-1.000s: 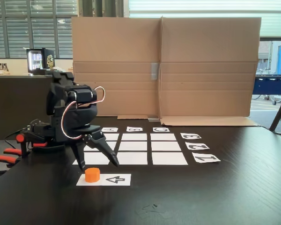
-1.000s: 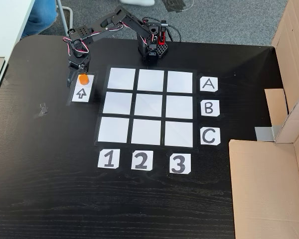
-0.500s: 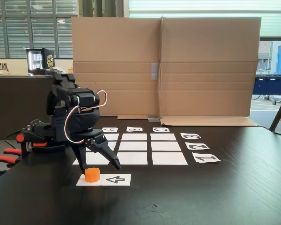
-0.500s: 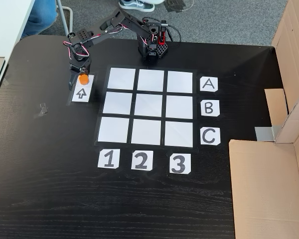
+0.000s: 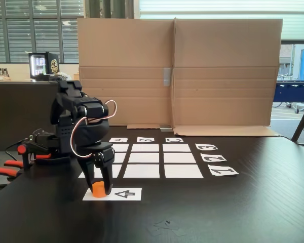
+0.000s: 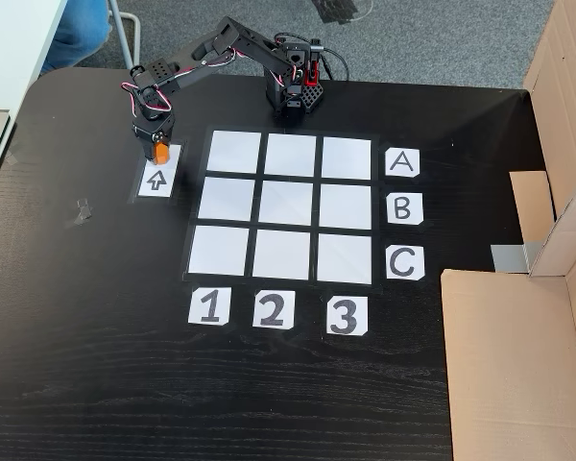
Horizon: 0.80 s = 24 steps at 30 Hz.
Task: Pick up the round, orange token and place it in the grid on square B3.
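Down on the arrow card [image 5: 113, 194], gripper [image 5: 100, 189] closed narrow around the token [image 5: 98, 189], fingers flanking both sides. Token sitting on the card's end, well apart from square B3 [image 6: 346, 206]. Could squirt out on the lift if pinched off-centre.

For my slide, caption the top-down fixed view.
Pincer closes around the orange token on the arrow card beside the grid.

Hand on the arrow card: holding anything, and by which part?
The hand grips the small orange plastic cylinder token by its round sides; the token sits on the card.
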Tool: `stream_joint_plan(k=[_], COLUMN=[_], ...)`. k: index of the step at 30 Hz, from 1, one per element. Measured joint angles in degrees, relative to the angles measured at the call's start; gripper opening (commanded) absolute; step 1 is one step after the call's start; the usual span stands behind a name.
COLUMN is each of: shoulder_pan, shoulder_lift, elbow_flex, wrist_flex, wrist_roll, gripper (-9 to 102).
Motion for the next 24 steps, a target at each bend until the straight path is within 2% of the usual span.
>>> stream_joint_plan(k=[7,15,19,24], shoulder_pan=[2.6,4.7,1.7,-7.0], shoulder_lift=[1.3,17.9,28.3,42.8], elbow_flex=[0.0,5.6,11.6,20.3], wrist_flex=[0.0,0.0,0.0,0.0], wrist_roll=[-0.2,-1.1,-1.8,-1.9], gripper=[-1,-1,-1,-1])
